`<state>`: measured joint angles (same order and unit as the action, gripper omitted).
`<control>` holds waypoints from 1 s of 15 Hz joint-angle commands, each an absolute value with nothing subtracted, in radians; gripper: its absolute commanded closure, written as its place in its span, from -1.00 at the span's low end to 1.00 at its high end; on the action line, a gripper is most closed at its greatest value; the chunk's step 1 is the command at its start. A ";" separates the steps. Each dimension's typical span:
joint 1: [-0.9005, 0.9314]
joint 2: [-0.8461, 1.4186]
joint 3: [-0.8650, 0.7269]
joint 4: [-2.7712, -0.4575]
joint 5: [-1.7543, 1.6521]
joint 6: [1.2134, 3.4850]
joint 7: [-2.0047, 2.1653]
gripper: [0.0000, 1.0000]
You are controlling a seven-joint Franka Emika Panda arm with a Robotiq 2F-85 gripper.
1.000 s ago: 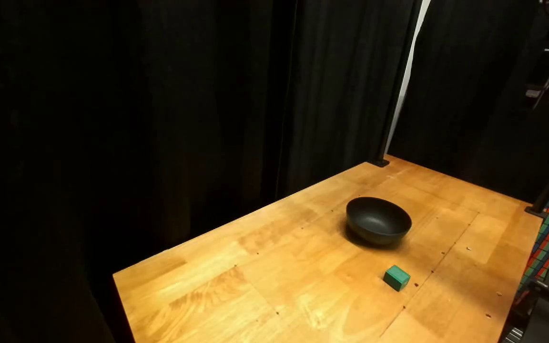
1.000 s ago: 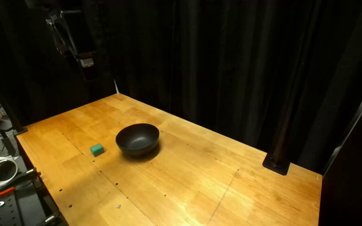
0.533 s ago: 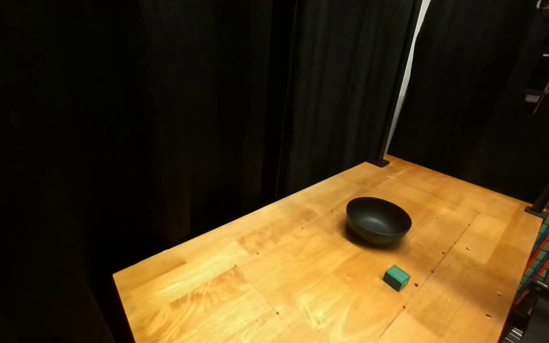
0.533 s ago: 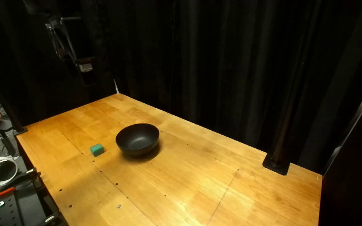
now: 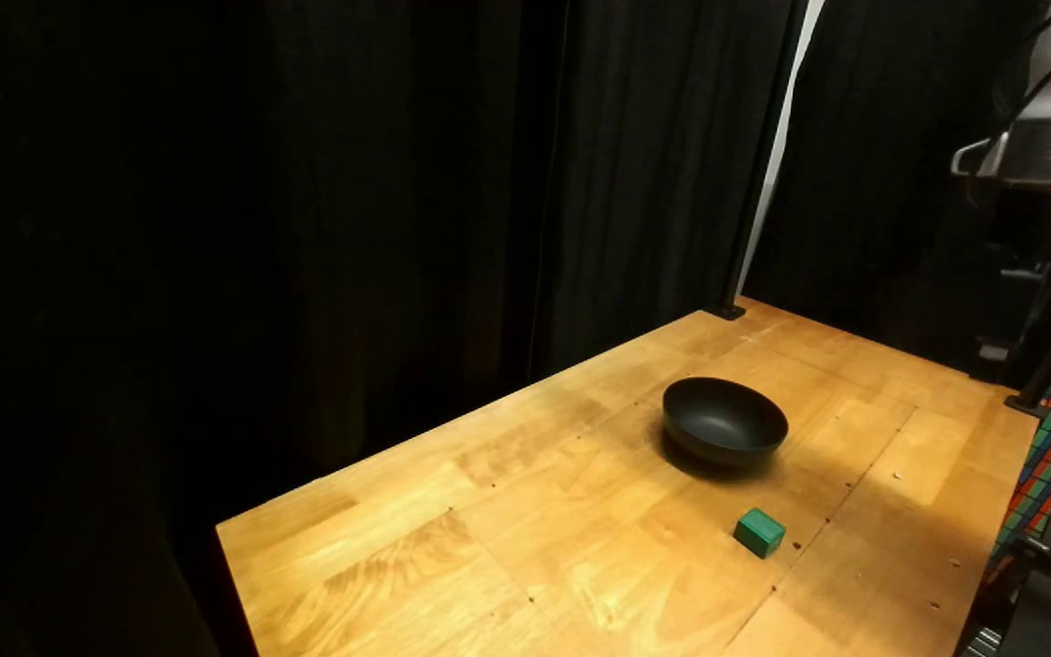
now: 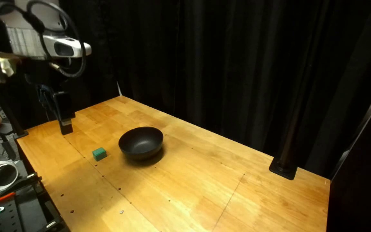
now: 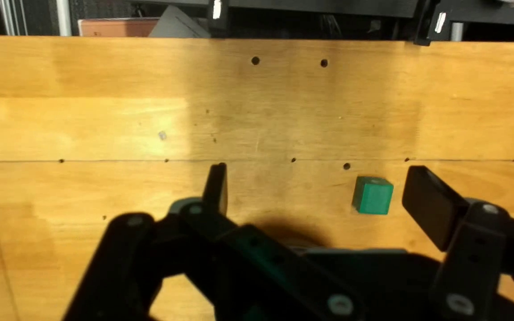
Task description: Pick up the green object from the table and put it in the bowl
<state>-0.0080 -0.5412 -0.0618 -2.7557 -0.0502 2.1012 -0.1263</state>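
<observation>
I expect the block (image 7: 375,196) to be light and stiff, probably wood or hard plastic, with little about it to break. Its faces look smooth, so it might slip if I pinch only an edge; I'd take two opposite upright sides about halfway down. From the wrist view those sides seem nearly square to the way the tool (image 7: 319,189) closes, so I doubt much twist is needed. Centring needs more care: the block appears much nearer one finger (image 7: 433,207) than its partner, and coming straight down like this could land that finger on it.

It's a small, squat piece, green leaning to teal, crisp at the corners, brighter on top and darker down the sides. One side carries a faint mark, too small for me to read.

It rests on the worktop (image 6: 204,183) beside the bowl (image 6: 141,143), near but not touching, with a strip of wood showing between them in both exterior views. The tool hangs raised and well apart from the bowl, its fingers spread wide with nothing held. I can't make out the bowl from the wrist, so I'd judge the carry to it from outside.
</observation>
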 commanded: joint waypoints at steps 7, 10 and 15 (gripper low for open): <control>0.117 -0.171 0.093 -2.784 0.070 2.707 0.072 -1.00; 0.126 -0.038 0.107 -2.784 0.078 2.821 0.093 -1.00; 0.122 0.129 0.122 -2.782 0.122 2.976 0.091 -1.00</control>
<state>0.1217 0.0529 0.1042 -2.7821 0.0695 2.8816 0.0950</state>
